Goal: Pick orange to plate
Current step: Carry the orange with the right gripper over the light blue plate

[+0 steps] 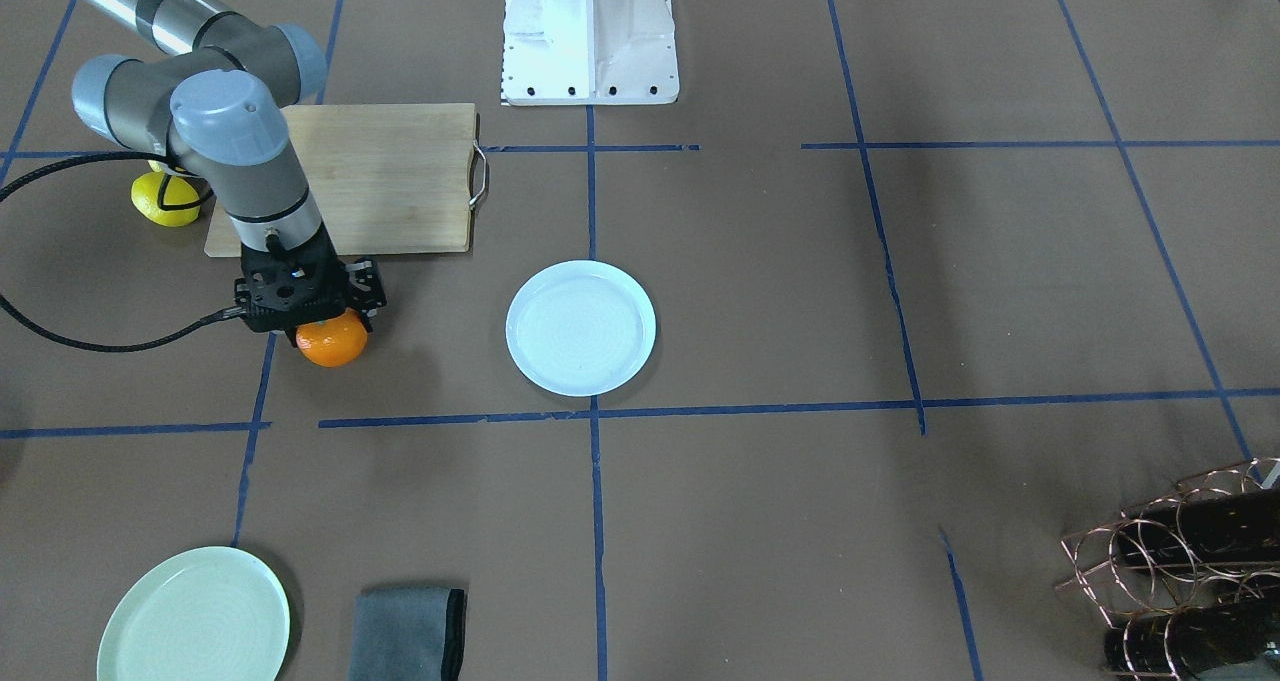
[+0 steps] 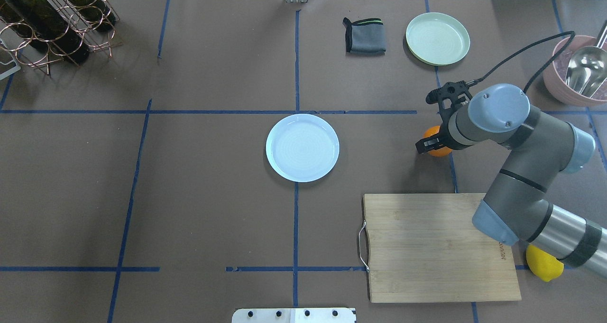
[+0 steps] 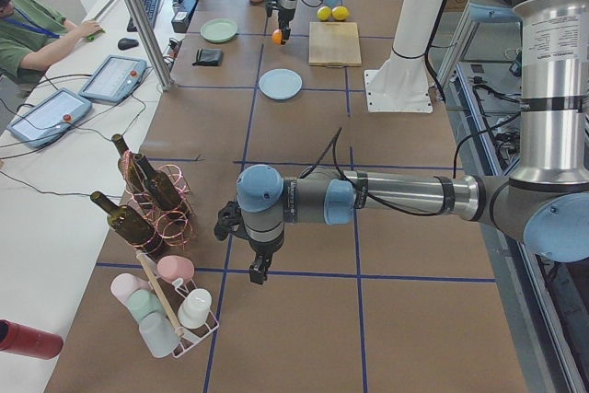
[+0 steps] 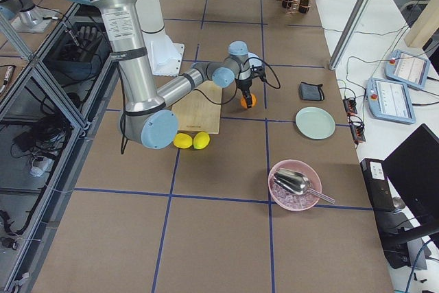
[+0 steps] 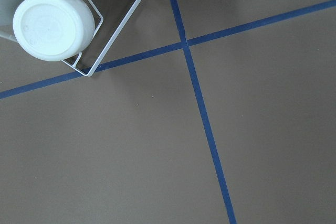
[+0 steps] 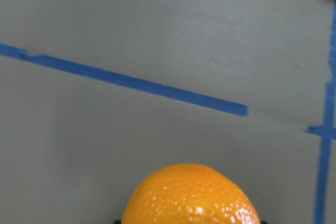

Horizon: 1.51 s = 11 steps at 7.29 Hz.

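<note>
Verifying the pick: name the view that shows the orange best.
Exterior front-facing: the orange shows nearly whole under the right gripper. Right wrist crops it; overhead half hides it behind the gripper; side views show it tiny.

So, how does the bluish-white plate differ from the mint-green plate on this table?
Colour: the bluish-white plate is a pale blue-white, while the mint-green plate is a pale green.
Place: the bluish-white plate lies near the table's middle with nothing close beside it. The mint-green plate lies near the edge farthest from the robot, next to the grey cloth.
Shared: both are round with a raised rim, lie flat, and are empty.
</note>
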### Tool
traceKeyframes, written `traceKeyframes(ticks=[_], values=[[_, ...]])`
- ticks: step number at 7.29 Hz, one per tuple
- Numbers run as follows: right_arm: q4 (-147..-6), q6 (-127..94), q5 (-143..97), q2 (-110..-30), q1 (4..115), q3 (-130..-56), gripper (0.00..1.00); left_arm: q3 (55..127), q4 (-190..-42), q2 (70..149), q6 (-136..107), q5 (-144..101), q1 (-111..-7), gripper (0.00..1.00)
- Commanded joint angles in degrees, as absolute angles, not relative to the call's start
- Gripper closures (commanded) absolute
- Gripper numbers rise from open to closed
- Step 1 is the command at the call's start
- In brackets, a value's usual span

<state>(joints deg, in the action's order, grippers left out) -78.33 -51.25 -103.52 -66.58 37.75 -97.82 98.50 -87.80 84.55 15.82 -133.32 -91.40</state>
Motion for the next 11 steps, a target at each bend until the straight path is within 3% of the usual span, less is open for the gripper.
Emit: traceKeyframes(ticks=[1, 3, 6, 7, 8, 9, 11], values=[[-85.1, -61.1, -102.6, -49.2, 35.5, -88.5, 0.88, 98.5, -87.8, 84.6, 15.8, -133.3, -91.4, 0.0], [-85.3, -65.9, -96.3, -40.7, 31.0, -79.0, 0.78, 98.7, -87.8, 84.6, 15.8, -133.4, -91.3, 0.0], [-89.1, -68.8, -93.1, -36.0, 27.0, -73.6, 0.71, 98.7, -87.7, 84.6, 15.8, -133.4, -91.3, 0.0], [-89.7, -68.8, -93.1, -36.0, 26.8, -73.6, 0.56, 98.7, -87.7, 84.7, 15.8, -133.4, -91.3, 0.0], [-89.9, -68.8, -93.0, -36.3, 26.6, -73.6, 0.23, 98.8, -87.7, 84.7, 15.8, -133.5, -91.3, 0.0], [-90.1, -68.8, -92.8, -36.2, 26.6, -73.6, 0.01, 98.8, -87.7, 84.7, 15.8, -133.5, -91.3, 0.0], [-90.2, -68.5, -92.9, -36.0, 26.7, -75.2, 0.0, 98.8, -87.7, 84.7, 15.7, -133.4, -91.3, 0.0]])
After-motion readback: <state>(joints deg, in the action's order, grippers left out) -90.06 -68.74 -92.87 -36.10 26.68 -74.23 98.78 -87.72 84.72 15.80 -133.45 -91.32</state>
